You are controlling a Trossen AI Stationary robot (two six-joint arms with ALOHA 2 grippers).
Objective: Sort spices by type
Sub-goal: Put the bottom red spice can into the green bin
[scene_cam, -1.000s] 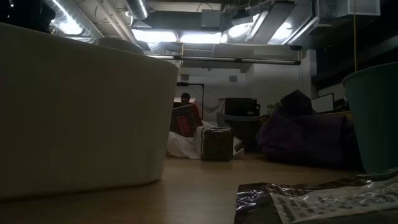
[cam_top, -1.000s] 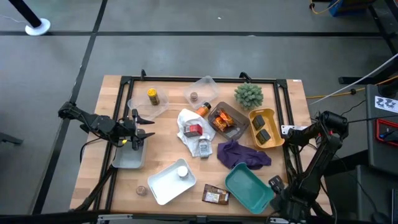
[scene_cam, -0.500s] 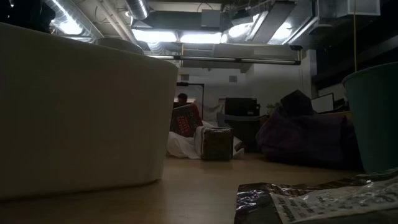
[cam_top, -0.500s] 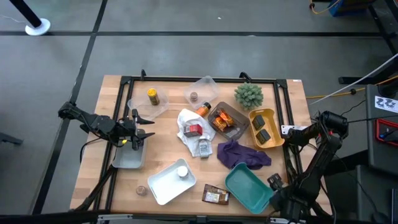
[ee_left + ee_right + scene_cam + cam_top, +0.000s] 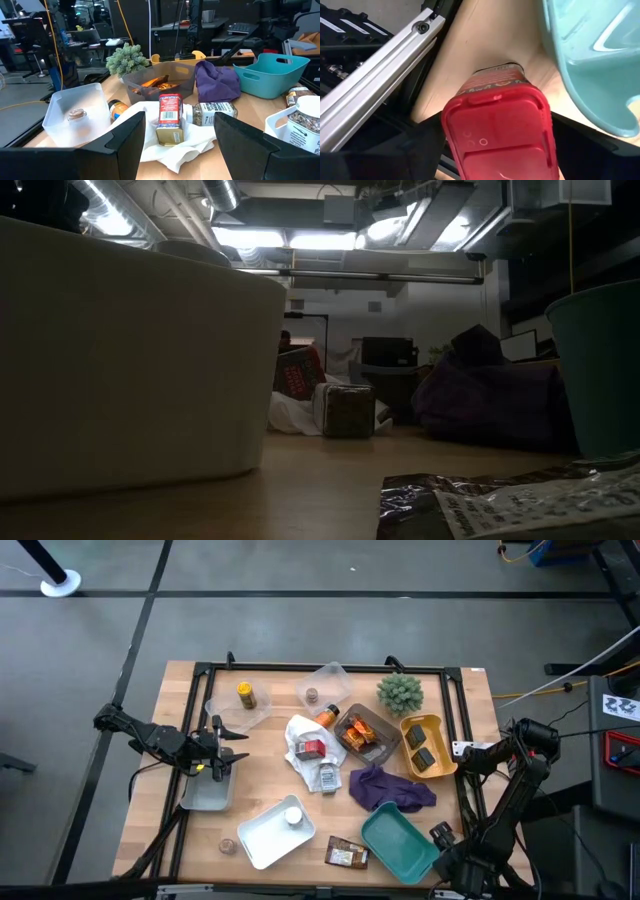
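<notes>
The right gripper (image 5: 441, 833), at the table's near right corner beside the teal tray (image 5: 400, 838), stood clamped around a red-capped spice tin (image 5: 500, 130). Near the front edge lay a flat brown packet (image 5: 346, 855) and a white tray (image 5: 268, 833) holding a white-capped jar (image 5: 292, 816). At mid-left the left gripper (image 5: 232, 756) hovered over a grey tray (image 5: 208, 792), fingers apart and empty. Centrally, a red box (image 5: 169, 118) stood on the white cloth (image 5: 300, 750). Farthest, a yellow-capped jar (image 5: 245, 694) stood in a clear tray (image 5: 236, 708).
</notes>
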